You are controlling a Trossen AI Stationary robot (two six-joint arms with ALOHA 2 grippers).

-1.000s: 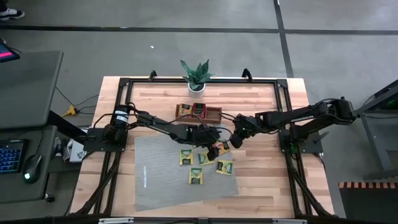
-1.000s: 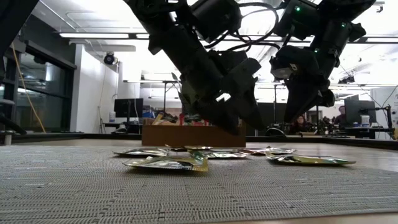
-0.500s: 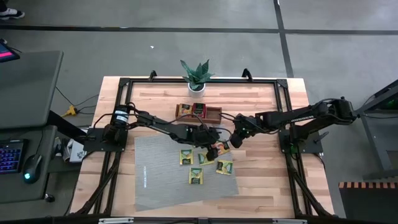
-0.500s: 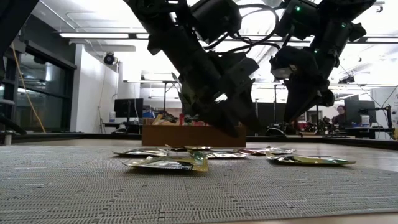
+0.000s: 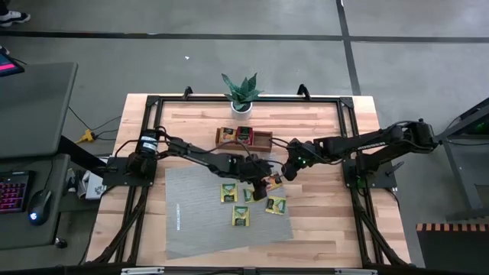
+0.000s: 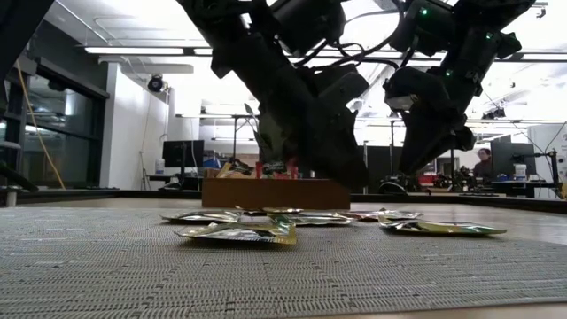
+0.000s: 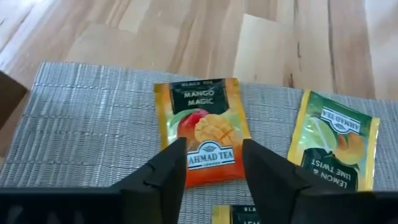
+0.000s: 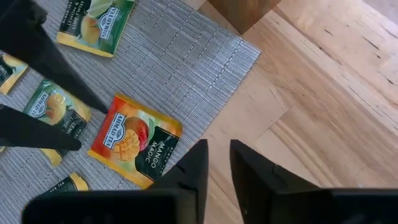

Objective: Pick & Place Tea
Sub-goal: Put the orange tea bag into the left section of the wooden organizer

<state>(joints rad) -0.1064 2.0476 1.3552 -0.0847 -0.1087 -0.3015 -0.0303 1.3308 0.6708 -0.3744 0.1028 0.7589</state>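
The tea in play is the orange mango sachet (image 7: 200, 130), lying flat on the grey mat (image 7: 81, 124) right between my left fingers (image 7: 165, 171). They stand spread to either side of its near edge, not yet pinching it. My right fingers (image 8: 193, 165) hang slightly parted with nothing between them, just past the mat's corner over the bare desk (image 8: 323, 87), with the same sachet (image 8: 134, 140) just beside them.

The risk, as I judge it: the sachet is thin and lies flush on the ribbed weave, so my left fingers could close above it and come up empty, or push it along the mat instead of catching its edge. A green lemon sachet (image 7: 333, 140) lies close alongside, and a skewed closure might drag that one too. My two arms also sit near each other here, so a careless lift could bump them.

Farther out, more sachets (image 5: 241, 216) dot the mat, and the wooden tray (image 5: 244, 137) waits beyond.
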